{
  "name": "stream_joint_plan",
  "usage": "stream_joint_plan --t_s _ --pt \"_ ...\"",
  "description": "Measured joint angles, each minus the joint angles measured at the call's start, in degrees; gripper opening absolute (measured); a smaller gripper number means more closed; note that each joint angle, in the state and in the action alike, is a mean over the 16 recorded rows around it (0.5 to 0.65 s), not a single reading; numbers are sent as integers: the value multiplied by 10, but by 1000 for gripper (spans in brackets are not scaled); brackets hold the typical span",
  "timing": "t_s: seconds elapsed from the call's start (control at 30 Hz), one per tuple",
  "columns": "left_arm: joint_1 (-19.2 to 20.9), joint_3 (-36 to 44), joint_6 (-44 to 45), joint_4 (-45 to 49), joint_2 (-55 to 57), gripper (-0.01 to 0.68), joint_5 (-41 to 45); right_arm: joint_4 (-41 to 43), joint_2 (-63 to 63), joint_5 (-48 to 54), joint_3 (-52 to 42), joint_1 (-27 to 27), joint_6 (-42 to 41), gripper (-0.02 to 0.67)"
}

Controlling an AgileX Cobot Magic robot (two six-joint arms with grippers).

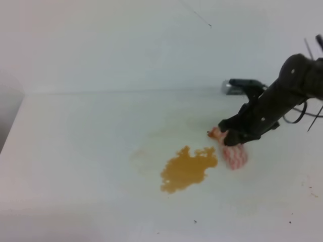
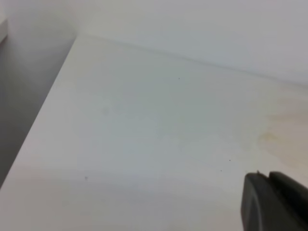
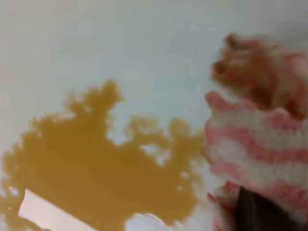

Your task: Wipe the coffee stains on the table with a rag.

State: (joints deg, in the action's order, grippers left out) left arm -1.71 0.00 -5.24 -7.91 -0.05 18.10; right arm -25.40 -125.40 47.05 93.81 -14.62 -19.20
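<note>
No text, label, brand, number or sign can be read in any of the three views

1. Right arm (image 1: pixel 295 83): black, entered from the right edge of the exterior high view, angled downward and leftward toward the desk.
2. Right gripper (image 1: pixel 233 139): lowered to the desk surface, jaws closed down on the rag (image 1: pixel 234 155), which is seen bunched beneath and beside it. A dark fingertip (image 3: pixel 257 211) is seen at the lower right of the right wrist view, pressed against the cloth.
3. Left gripper (image 2: pixel 274 202): only a dark corner is seen in the left wrist view; its jaw position cannot be determined.
</note>
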Motion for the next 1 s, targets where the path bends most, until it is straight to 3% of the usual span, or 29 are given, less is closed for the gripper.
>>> stream_joint_plan --t_s 0.67,1.0 --pt "0 0 0 0 0 -3 0 -69 -77 -26 16 -138 -7 48" --pt "0 0 0 0 0 -3 0 -51 -64 -41 21 -164 19 47"
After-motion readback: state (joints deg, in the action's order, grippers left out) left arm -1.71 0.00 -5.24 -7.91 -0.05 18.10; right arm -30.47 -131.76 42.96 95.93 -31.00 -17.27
